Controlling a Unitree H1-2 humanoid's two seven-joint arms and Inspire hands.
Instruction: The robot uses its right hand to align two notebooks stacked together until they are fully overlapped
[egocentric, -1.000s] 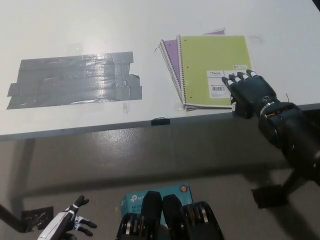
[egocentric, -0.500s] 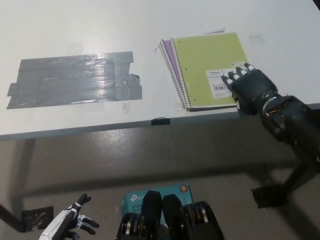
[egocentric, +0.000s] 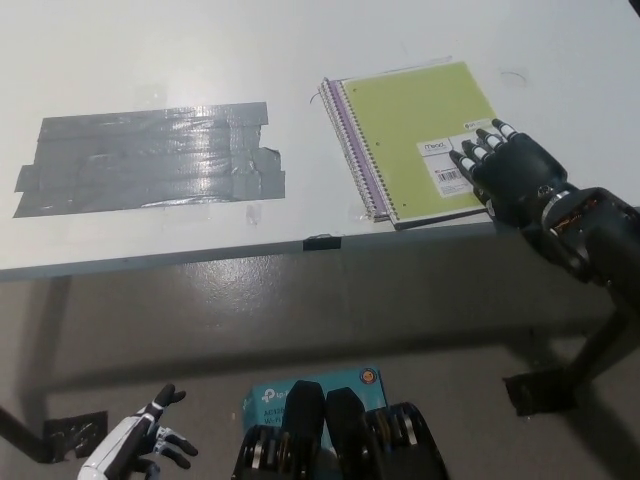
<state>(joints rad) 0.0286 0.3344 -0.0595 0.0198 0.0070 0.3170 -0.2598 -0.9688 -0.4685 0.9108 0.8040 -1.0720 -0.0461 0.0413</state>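
Observation:
A green spiral notebook (egocentric: 412, 128) lies on top of a purple notebook (egocentric: 341, 112) on the white table (egocentric: 200, 50), near its front edge. Only a thin purple strip shows along the green one's left side. My black right hand (egocentric: 512, 172) rests flat on the green notebook's lower right corner, fingers spread and pressing on the cover by the white label. My white left hand (egocentric: 130, 448) hangs low at the bottom left, below the table, fingers apart and holding nothing.
A large patch of grey tape (egocentric: 150, 158) covers the table's left half. A small black clip (egocentric: 321, 241) sits on the table's front edge. Below the table, a teal box (egocentric: 320, 385) lies on the floor.
My right hand has pushed the green notebook left and turned it over the purple one. Much less purple shows now. The hand itself has shifted slightly right.

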